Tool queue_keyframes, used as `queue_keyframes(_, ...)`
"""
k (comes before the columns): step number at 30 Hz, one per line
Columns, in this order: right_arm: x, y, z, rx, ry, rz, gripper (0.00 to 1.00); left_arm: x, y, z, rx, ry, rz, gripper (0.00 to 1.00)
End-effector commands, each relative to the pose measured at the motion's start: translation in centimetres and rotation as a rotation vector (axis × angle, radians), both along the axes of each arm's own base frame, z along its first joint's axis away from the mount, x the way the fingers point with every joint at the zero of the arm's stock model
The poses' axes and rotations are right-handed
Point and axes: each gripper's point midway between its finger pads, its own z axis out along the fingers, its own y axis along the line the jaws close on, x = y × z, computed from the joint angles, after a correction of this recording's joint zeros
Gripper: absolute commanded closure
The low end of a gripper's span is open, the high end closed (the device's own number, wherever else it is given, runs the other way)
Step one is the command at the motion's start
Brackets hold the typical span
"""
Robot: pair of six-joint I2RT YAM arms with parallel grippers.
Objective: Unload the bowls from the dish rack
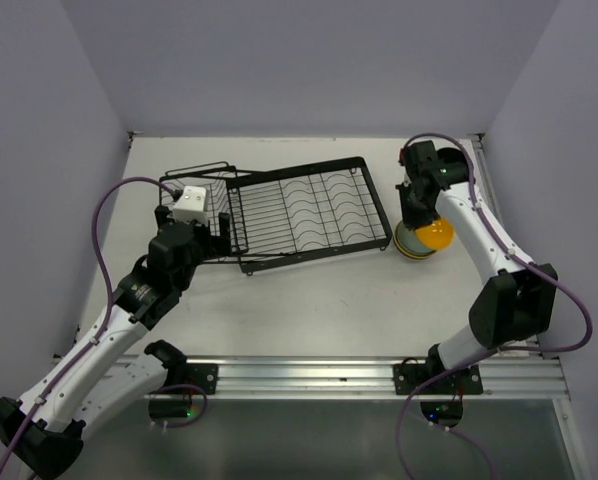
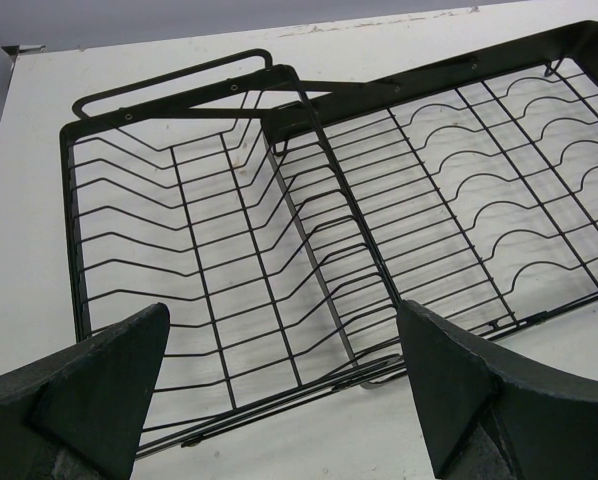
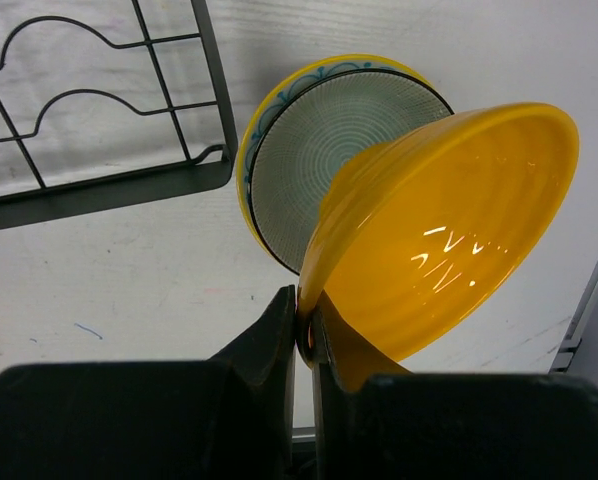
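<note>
The black wire dish rack [image 1: 309, 210] lies on the table with no bowls showing in it; its basket end [image 2: 199, 250] fills the left wrist view. My right gripper [image 3: 307, 330] is shut on the rim of an orange-yellow bowl [image 3: 449, 220] and holds it tilted just above a stack of bowls [image 3: 309, 150] right of the rack. The stack's top bowl is ribbed pale teal inside a yellow-rimmed one. In the top view the orange bowl [image 1: 435, 236] sits over the stack [image 1: 411, 248]. My left gripper [image 2: 279, 400] is open and empty at the rack's near-left corner.
Purple walls close in the table on the left, back and right. A metal rail [image 1: 359, 375] runs along the near edge. The right table edge [image 3: 589, 300] lies close beside the bowl stack.
</note>
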Motion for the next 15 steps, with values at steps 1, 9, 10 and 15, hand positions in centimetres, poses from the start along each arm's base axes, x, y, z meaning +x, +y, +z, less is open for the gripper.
queue_keyframes(1,0.5,-0.6,-0.4,-0.041,-0.010,-0.009,1.00,0.1,-0.1,0.7,-0.003,-0.023,-0.005,0.00)
queue_keyframes(9,1.0,-0.2,-2.0,-0.037,0.012,-0.003,1.00,0.2,-0.4,0.5,-0.004,-0.016,-0.015,0.00)
queue_keyframes(10,1.0,-0.2,-2.1,-0.040,0.017,-0.002,1.00,0.2,-0.4,0.6,-0.005,-0.018,-0.015,0.00)
queue_keyframes(15,1.3,0.5,-2.7,-0.038,0.030,0.017,0.98,0.2,-0.4,0.5,-0.005,-0.016,-0.017,0.00)
